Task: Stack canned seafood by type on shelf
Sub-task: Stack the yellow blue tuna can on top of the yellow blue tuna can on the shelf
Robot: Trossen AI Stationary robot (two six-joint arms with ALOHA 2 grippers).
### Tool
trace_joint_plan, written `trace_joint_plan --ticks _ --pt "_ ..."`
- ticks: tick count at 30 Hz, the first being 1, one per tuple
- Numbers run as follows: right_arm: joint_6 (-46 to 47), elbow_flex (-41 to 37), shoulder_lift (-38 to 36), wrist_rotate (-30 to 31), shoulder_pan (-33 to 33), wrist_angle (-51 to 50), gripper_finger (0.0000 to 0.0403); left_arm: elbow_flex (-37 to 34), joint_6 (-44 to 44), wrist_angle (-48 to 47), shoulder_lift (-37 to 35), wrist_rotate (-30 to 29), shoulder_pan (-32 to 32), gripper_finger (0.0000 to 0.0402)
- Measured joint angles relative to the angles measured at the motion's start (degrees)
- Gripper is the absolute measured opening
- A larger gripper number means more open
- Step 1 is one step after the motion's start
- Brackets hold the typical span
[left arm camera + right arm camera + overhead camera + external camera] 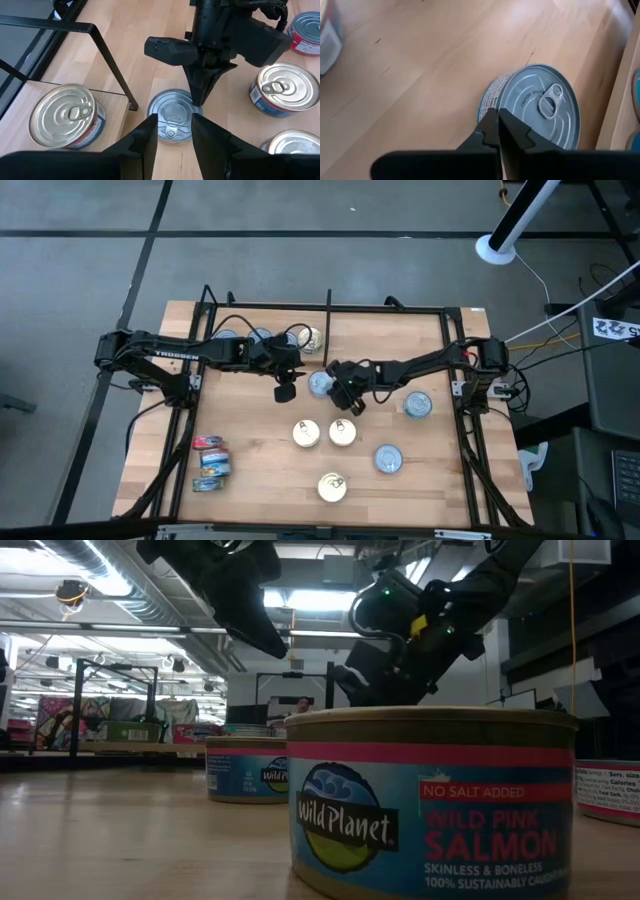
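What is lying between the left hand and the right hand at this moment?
A silver-topped tin lies on the table between them. The left wrist view shows it just past the left hand, with the shut right hand at its far rim.

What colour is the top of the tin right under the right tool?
Silver-blue, with a pull tab, tin; clearest in the right wrist view.
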Motion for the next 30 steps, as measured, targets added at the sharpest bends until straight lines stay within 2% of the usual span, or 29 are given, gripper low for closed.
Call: trace_joint_plan --ticks 12,16,24,30 --pt "4.1 4.8 0.2 0.0 0.0 -4.8 0.0001 0.0 2.8 1.3 0.7 -1.5 -4.5 0.0114" --pt "5.5 6.2 0.2 -0.5 0.0 -5.3 0.0001 0.0 0.4 1.2 0.9 -3.0 -4.7 0.0114" --pt "5.7 8.1 0.1 -0.5 0.0 -6.1 0.0001 0.0 0.8 1.2 0.9 -3.1 -4.5 0.0114" --pt "6.7 8.6 0.0 -0.5 0.0 -6.9 0.0001 0.0 0.8 0.9 0.9 -5.4 -4.5 0.0118"
